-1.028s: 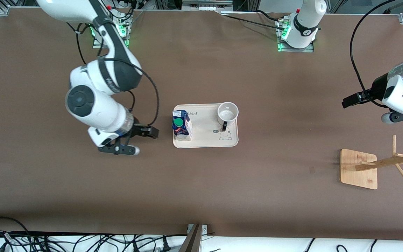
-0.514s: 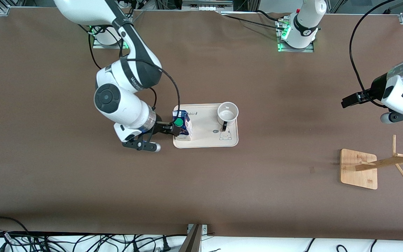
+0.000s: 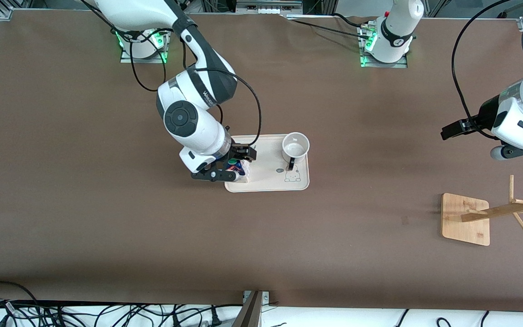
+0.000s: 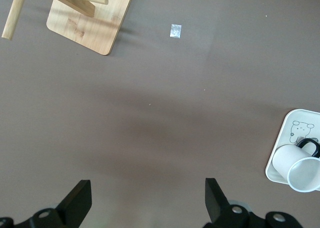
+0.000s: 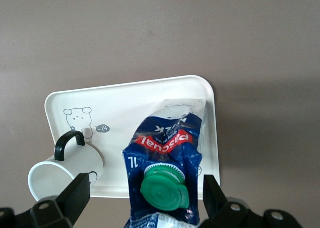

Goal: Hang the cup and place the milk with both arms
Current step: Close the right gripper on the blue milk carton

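Observation:
The milk [image 3: 239, 171] stands on a cream tray [image 3: 268, 181], at the tray's end toward the right arm. My right gripper [image 3: 239, 161] is open, low over the carton, with a finger on either side of its top. In the right wrist view the green cap and blue top [image 5: 167, 153] lie between the open fingers of the right gripper [image 5: 146, 180], not gripped. The cup [image 3: 295, 146] stands upright at the tray's other end, its handle toward the front camera; it also shows in the right wrist view [image 5: 60, 175]. My left gripper [image 3: 447, 132] is open and empty above bare table [image 4: 147, 184].
A wooden hanging rack [image 3: 466, 219] with slanted pegs stands near the left arm's end of the table, nearer the front camera than the tray; it also shows in the left wrist view [image 4: 92, 21]. A small pale scrap [image 4: 175, 31] lies on the table beside it.
My right arm has swept in from the right arm's end of the table to the tray, and its open gripper now straddles the milk's top. The left arm has barely moved.

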Controlling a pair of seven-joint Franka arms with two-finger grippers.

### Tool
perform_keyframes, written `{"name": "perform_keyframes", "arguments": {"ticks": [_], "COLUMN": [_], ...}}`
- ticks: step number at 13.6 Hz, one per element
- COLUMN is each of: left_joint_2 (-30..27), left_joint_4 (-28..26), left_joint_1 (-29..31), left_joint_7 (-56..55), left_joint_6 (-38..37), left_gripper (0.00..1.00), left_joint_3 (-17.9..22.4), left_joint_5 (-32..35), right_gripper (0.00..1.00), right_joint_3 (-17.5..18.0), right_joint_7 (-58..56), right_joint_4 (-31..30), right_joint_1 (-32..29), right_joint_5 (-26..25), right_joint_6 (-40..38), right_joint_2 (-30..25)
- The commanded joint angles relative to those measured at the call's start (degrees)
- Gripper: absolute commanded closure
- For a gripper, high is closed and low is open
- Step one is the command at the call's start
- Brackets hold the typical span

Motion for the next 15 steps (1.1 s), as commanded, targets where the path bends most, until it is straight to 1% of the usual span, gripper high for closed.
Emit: {"name": "perform_keyframes", "arguments": {"ticks": [1,3,11,12,14,15], "left_joint_2": [0.6,0.6,1.3,1.3,1.3,1.3], "left_joint_4": [1.4,1.4,1.5,1.5,1.5,1.5], "left_joint_1": [-0.2,-0.2,-0.2,-0.2,-0.3,-0.3], "left_joint_7": [-0.6,-0.7,-1.0,-1.0,-1.0,-1.0], "left_joint_6": [-0.7,-0.7,-0.5,-0.5,-0.5,-0.5], "left_gripper": [0.00,0.00,0.00,0.00,0.00,0.00], "left_joint_3": [-0.2,-0.2,-0.3,-0.3,-0.3,-0.3], "left_joint_5": [1.0,1.0,1.1,1.1,1.1,1.1], "right_gripper": [0.00,0.00,0.00,0.08,0.49,0.64], "right_joint_3": [-0.5,-0.6,-0.6,-0.6,-0.6,-0.6], "right_joint_7": [-0.8,-4.1,-4.5,-4.5,-4.5,-4.5], "right_joint_4": [-0.9,-1.4,-2.4,-2.4,-2.4,-2.3], "right_joint_1": [0.2,0.1,-0.1,-0.1,-0.2,-0.2], "right_joint_5": [0.2,0.2,0.2,0.3,0.3,0.3], "right_joint_6": [-0.1,-1.4,-5.1,-5.1,-5.1,-5.1], "right_joint_2": [-0.2,-0.2,-0.3,-0.4,-0.4,-0.4]}}
